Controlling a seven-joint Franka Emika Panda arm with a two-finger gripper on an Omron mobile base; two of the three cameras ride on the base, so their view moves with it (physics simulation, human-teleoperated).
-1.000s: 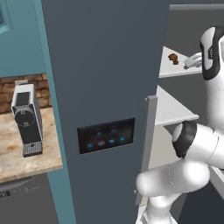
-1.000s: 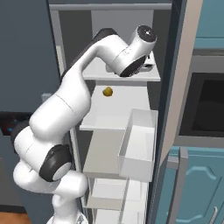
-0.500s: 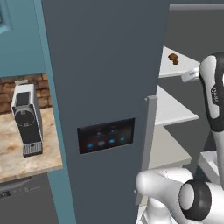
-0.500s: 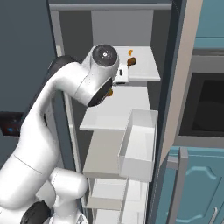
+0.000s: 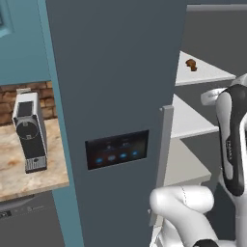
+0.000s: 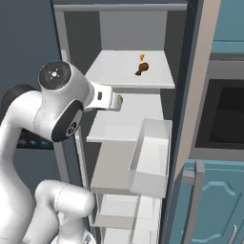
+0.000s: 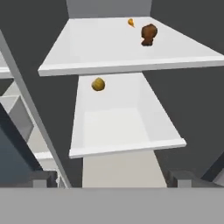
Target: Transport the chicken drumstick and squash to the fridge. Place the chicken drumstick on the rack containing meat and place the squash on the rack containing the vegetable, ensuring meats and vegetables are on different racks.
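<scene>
So chicken drumstick (image 7: 148, 34) sits on the fridge (image 5: 116, 96) top rack, meat-side; gripper (image 7: 111, 178) fingers spread, holding nothing.

Both base views flank the tall slate-grey fridge (image 5: 116, 96); the hand view faces its white shelves (image 7: 127, 48) closely.

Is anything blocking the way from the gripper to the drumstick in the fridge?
Nothing visible. The chicken drumstick lies in the open on the top shelf, beside a small orange piece. The fridge door is open and the gripper looks straight in.
</scene>
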